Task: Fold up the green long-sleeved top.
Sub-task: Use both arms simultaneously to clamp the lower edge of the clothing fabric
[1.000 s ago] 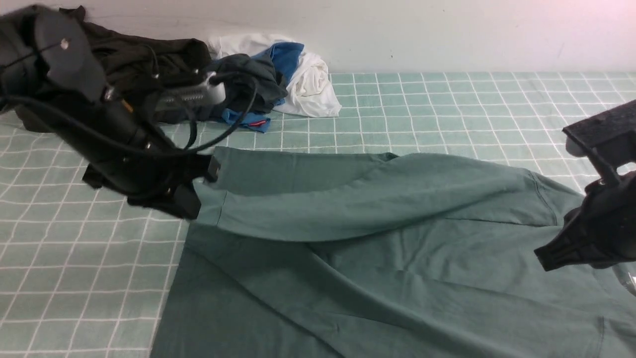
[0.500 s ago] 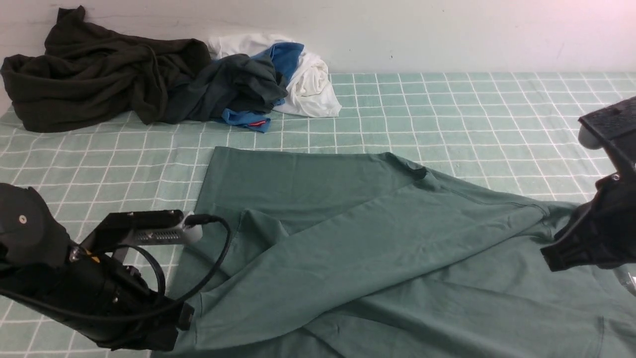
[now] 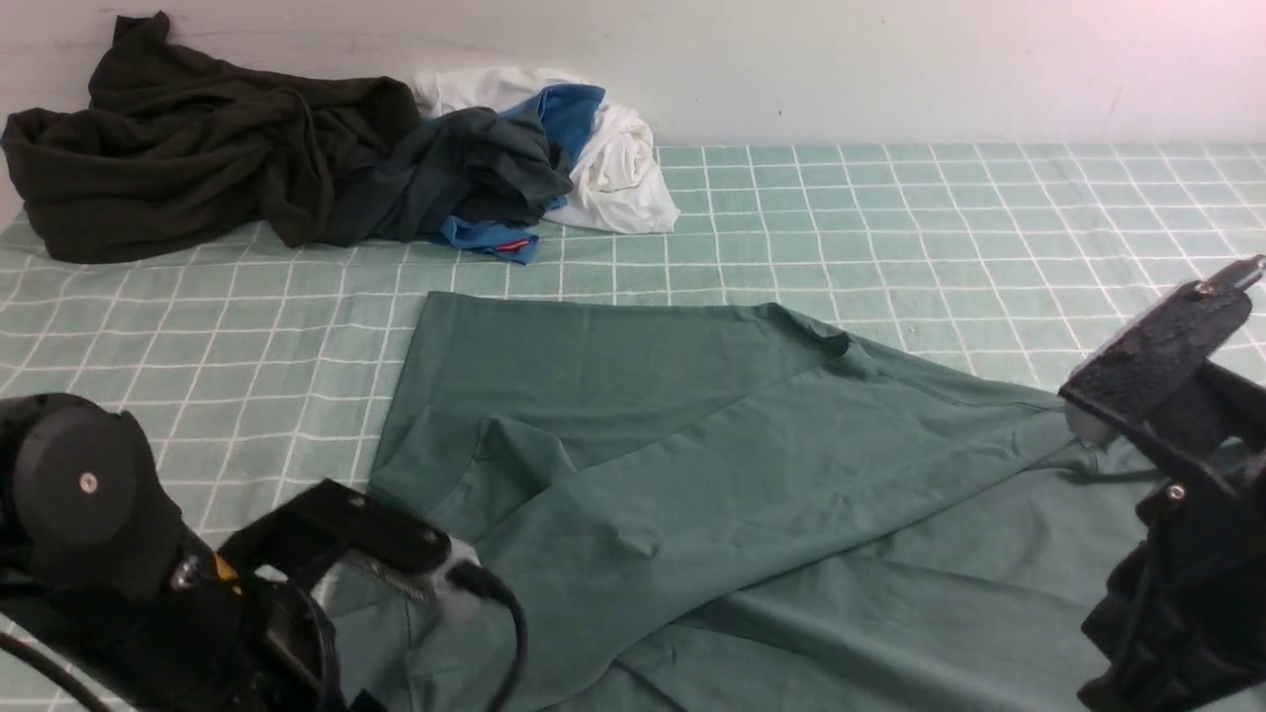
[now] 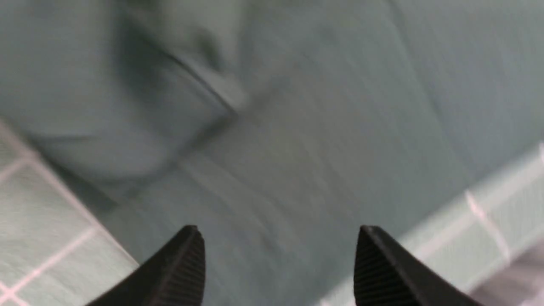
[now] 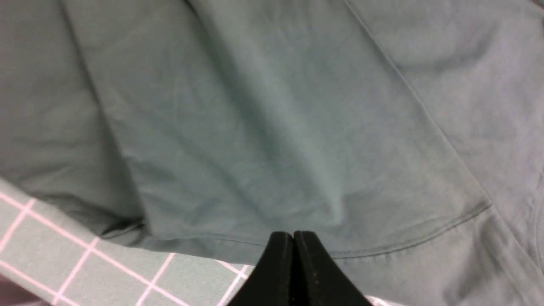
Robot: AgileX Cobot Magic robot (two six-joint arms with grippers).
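Across the near half of the pale green checked tablecloth [image 3: 890, 218], the large sage-green long-sleeved jersey top [image 3: 593, 346] is lying spread out, its far edge running roughly straight and its body reaching to the near edge of the front view. One long sleeve [image 3: 771, 485] is lying slantwise over the body, running from the right side toward the near left, where its end is passing out of sight behind the left arm [image 3: 119, 554]. A small flap of fabric is folding over itself just beside that sleeve, on the left part of the top.

The left gripper [image 4: 278, 231] is hanging low over the cloth with its two ribbed black jaws standing wide apart and nothing between them; its wrist view is blurred, showing green fabric below and checked cloth at either side. The right gripper [image 5: 293, 234] is hovering over a hemmed edge of the top near the tablecloth, its jaws pressing together with no gap, and no fabric is showing between them.

Against the far wall, well apart from the top, a crumpled very dark olive-black garment [image 3: 198, 148] is sitting at the left, touching a dark charcoal-grey shirt [image 3: 465, 168], which is lying against bunched blue fabric [image 3: 574, 109] and bunched white fabric [image 3: 623, 178].
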